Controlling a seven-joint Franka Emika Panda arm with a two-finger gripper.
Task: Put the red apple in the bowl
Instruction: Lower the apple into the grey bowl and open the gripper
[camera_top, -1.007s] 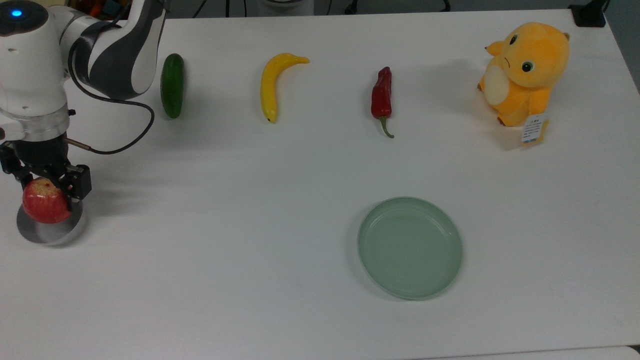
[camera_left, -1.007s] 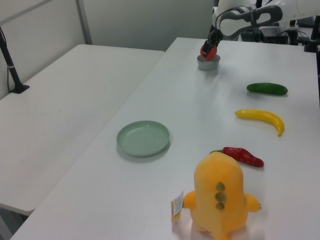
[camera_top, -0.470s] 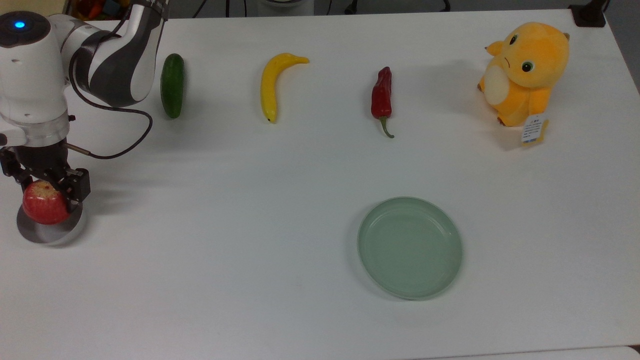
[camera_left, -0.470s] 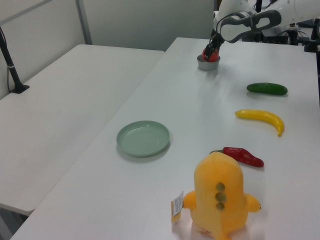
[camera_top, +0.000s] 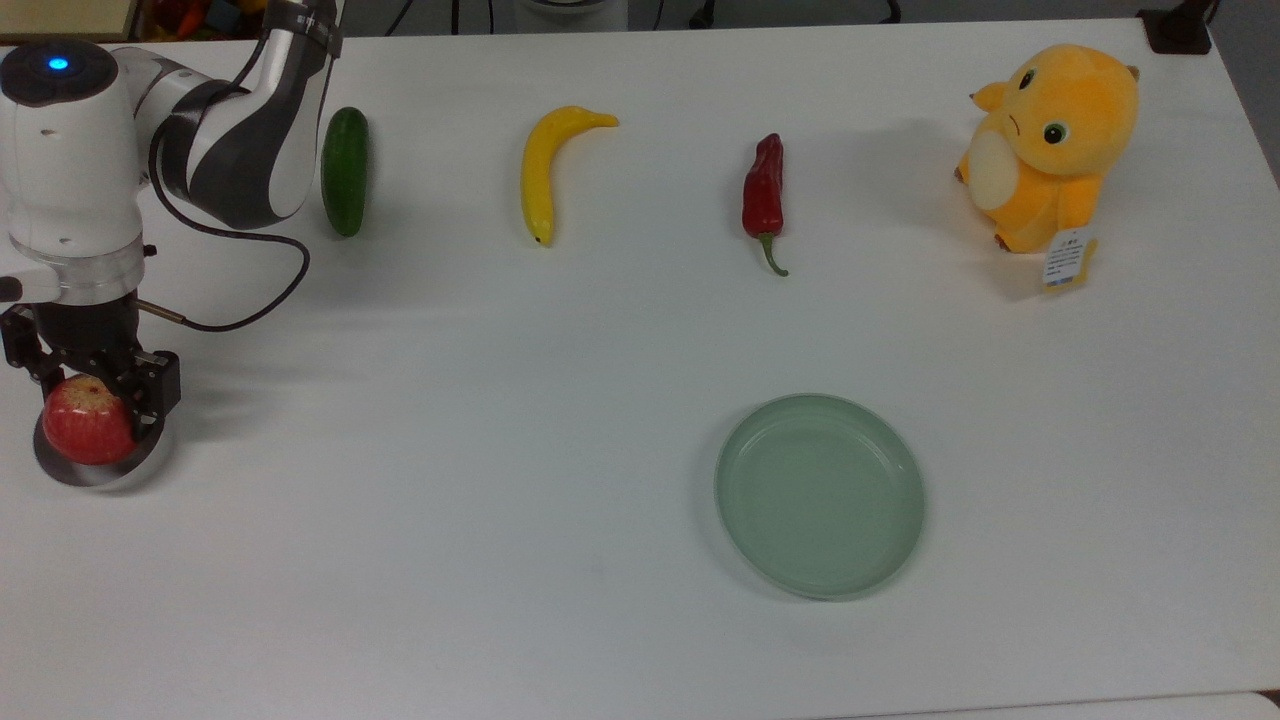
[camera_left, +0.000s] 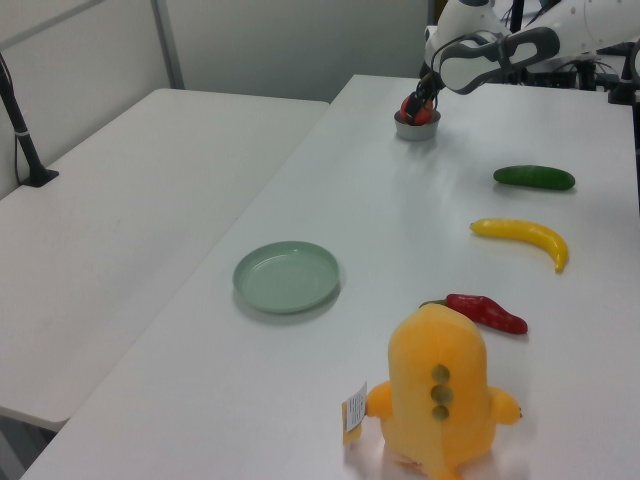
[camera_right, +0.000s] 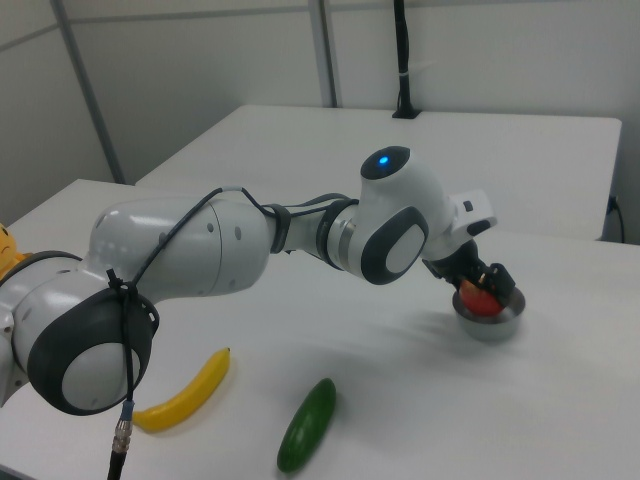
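End effector (camera_top: 88, 385) is clamping the red apple (camera_top: 85, 432) while I'm hovering it inside the bowl (camera_top: 100, 474), low so it's not bouncing out.

You see a glossy red apple (camera_top: 85, 432) with a yellowish speckled top, a light-grey bowl (camera_top: 140, 468), a pale-green plate (camera_top: 820, 495), a white counter (camera_top: 600, 400).

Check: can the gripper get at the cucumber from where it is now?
Probably not yet: the gripper is shut on the red apple, low in the bowl. Once it lets go, the cucumber lies in the open, with nothing beside it.
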